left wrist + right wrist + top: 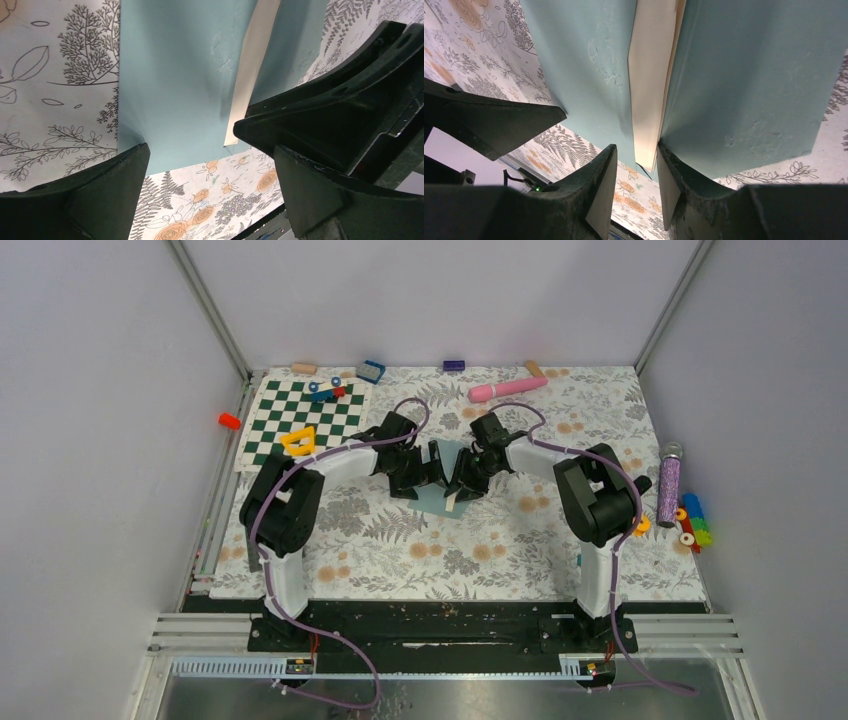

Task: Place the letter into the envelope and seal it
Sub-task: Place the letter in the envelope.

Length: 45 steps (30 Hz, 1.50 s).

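Note:
The grey-teal envelope [432,502] lies flat at the middle of the floral cloth, mostly hidden under both grippers. In the wrist views its body [175,75] [589,60] is spread out. A narrow strip of the cream letter [252,65] [651,75] [452,502] shows between that body and a second teal panel [749,75]. My left gripper [210,165] [425,475] is wide open over the envelope's edge, holding nothing. My right gripper [636,150] [465,475] is partly open. The letter's end lies in its gap, and the teal panel rests against the outer side of one finger.
A green-and-white chequered board [300,420] with a yellow piece [298,442] lies at the back left. A pink cylinder [508,388] and a blue brick [371,371] lie along the back. A glitter tube [668,485] and coloured blocks [692,520] are at the right edge.

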Motion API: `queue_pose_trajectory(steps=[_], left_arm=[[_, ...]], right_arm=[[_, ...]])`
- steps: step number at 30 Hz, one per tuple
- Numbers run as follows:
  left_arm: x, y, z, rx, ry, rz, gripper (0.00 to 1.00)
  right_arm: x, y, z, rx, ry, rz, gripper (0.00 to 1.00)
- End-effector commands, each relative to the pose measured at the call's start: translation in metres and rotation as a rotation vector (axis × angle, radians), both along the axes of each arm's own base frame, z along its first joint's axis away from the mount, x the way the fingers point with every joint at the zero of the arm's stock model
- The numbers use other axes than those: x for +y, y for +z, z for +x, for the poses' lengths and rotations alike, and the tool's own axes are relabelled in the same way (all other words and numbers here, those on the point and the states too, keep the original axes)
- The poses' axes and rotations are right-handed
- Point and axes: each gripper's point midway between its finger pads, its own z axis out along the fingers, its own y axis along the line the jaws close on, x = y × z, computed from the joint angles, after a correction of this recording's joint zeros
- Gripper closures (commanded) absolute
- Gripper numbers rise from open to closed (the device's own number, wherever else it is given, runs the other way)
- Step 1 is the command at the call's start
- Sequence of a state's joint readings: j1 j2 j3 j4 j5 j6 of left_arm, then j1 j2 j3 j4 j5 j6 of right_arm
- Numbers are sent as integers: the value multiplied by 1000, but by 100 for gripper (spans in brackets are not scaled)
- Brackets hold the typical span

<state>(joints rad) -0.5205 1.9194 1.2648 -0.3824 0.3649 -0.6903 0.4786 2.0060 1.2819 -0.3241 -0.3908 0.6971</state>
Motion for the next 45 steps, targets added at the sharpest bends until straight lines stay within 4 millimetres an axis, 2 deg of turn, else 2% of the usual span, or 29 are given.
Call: queue_pose_trajectory(steps=[1,5,8,10,13,16,20,23,26,33,45], left_arm=[[-10,23,2,-52,-12,-66,1],[-10,26,3,-67,-10,-68,1],[-6,37,14,-96,-3,-61,1],[5,47,29,-124,26,-50,1],[29,52,49,-183,61,40,1],[39,43,56,-208,62,118,1],[39,16,59,-179,54,167,1],[28,0,54,-155,30,177,1],[15,-8,45,-155,-7,189,1],[1,-22,28,-140,-38,172,1],[-11,-31,5,-69,-42,96,1]], right_arm=[[10,-4,-2,17,8,20,57],[9,-1,1,2,10,19,57],[4,1,1,-14,17,-5,57],[0,2,1,-19,19,-12,57],[-3,1,1,-18,16,-15,58],[-2,1,3,-16,18,-9,57],[-2,1,2,-14,20,-9,57],[-3,3,1,-20,22,-10,57],[-3,6,2,-27,22,-6,57],[-4,6,0,-17,23,-4,57],[6,3,3,9,-4,49,57]])
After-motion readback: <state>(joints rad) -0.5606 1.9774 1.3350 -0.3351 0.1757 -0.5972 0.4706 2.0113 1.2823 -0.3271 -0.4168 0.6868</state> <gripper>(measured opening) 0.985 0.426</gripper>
